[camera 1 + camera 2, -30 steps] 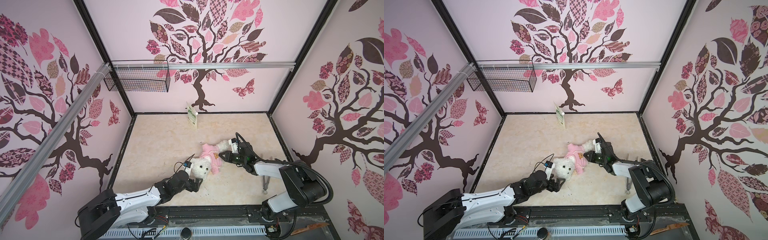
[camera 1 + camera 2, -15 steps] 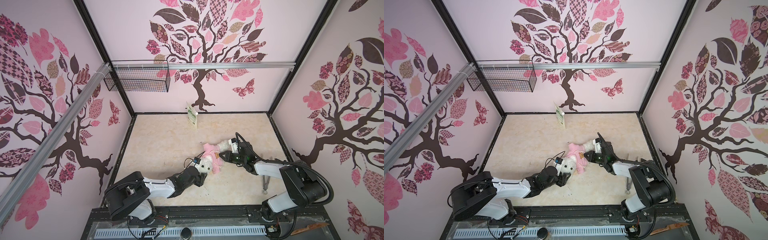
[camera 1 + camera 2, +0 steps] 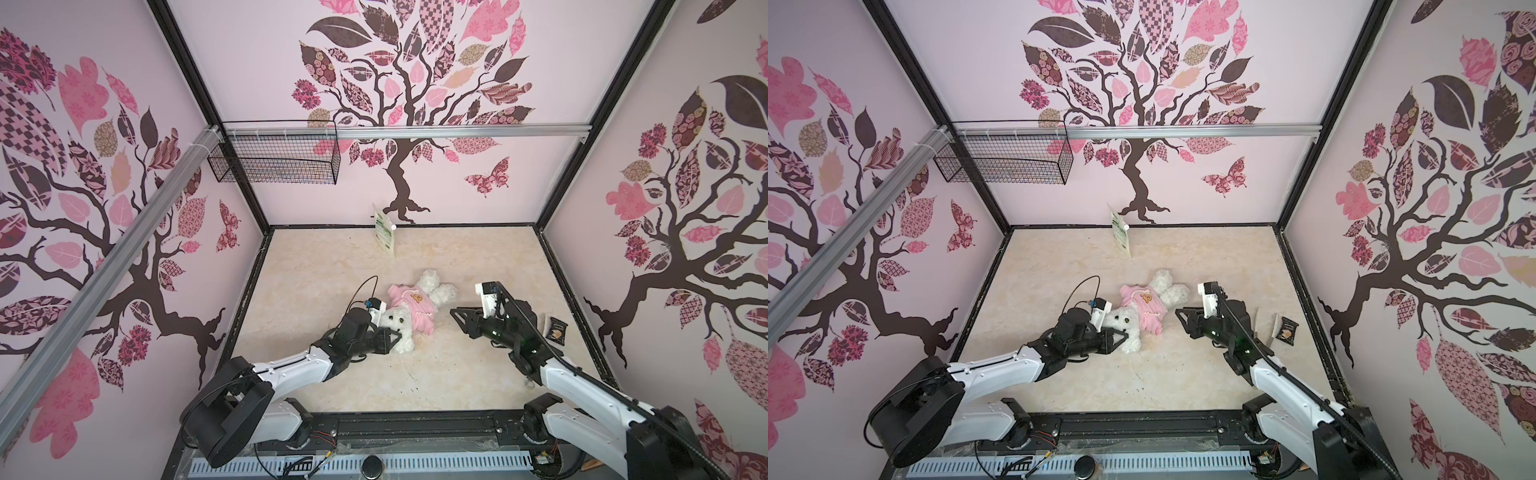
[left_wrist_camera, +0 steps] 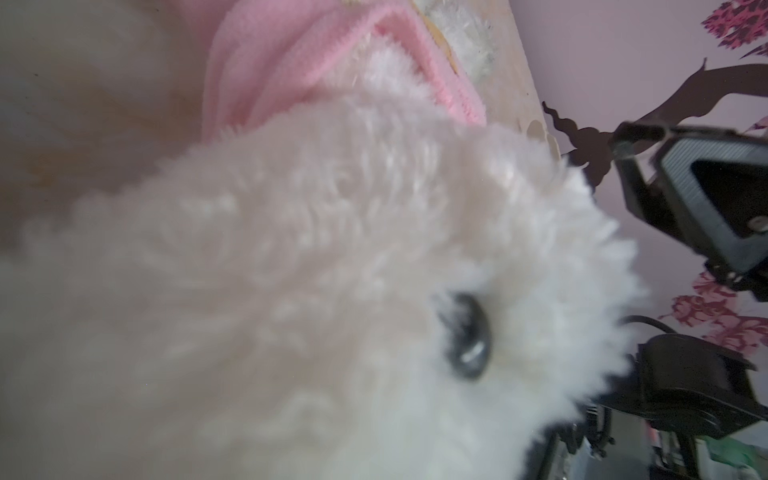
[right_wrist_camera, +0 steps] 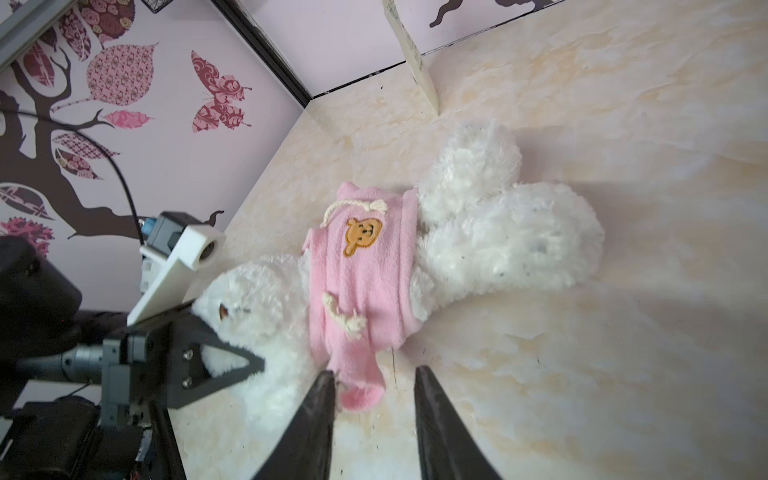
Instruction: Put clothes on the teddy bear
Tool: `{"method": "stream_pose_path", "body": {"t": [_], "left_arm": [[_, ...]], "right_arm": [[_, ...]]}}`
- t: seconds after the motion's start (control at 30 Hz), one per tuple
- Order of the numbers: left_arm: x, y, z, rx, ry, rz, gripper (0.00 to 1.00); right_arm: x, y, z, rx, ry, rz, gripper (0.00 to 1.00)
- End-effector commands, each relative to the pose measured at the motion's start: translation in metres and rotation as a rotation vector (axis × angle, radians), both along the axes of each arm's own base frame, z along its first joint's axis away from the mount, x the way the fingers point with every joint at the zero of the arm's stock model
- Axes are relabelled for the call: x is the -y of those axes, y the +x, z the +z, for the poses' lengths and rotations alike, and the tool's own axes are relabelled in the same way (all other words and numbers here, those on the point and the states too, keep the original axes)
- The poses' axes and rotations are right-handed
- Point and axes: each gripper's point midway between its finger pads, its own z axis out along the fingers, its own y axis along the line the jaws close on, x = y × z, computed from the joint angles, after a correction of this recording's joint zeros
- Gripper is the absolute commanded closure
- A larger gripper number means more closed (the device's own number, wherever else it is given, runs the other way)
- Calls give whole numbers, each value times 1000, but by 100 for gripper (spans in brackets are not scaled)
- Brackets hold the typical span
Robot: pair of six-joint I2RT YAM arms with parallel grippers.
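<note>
- In both top views we see the teddy bear (image 3: 401, 322) (image 3: 1129, 322) lying near the middle of the marble floor (image 3: 316, 266), white and curly-furred, its head toward 7 o'clock and its legs toward 1 o'clock, a pink top (image 3: 413, 305) with a bear-face patch around its torso.
- The left gripper (image 3: 392, 336) has its jaws pinched shut on the bear's head fur; the right gripper (image 3: 456, 316) sits apart at the bear's 3 o'clock, jaws parted and holding nothing.
- Bare floor lies open toward 12 and 6 o'clock; a card (image 3: 384, 230) leans at the back wall.
- In the left wrist view, fur fills the frame, one dark eye (image 4: 467, 338) showing.
- In the right wrist view, the pink sleeve (image 5: 359, 386) lies just off the spread, empty fingers (image 5: 316, 419).
</note>
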Motion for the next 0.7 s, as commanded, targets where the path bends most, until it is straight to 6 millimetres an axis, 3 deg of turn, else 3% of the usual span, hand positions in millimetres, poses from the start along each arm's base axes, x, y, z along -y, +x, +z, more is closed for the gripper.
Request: {"method": "stream_pose_path", "body": {"t": [0.0, 0.17, 0.37, 0.67], "left_arm": [[14, -14, 42, -118, -232, -116, 100], [2, -14, 63, -227, -368, -147, 100], [7, -22, 75, -294, -401, -240, 100], [7, -23, 75, -281, -378, -262, 100]], "right_arm": [[-4, -9, 0, 84, -13, 27, 67], [-20, -19, -4, 151, 24, 111, 68], [-36, -20, -5, 168, 43, 185, 71], [-46, -13, -20, 132, 15, 228, 75]]}}
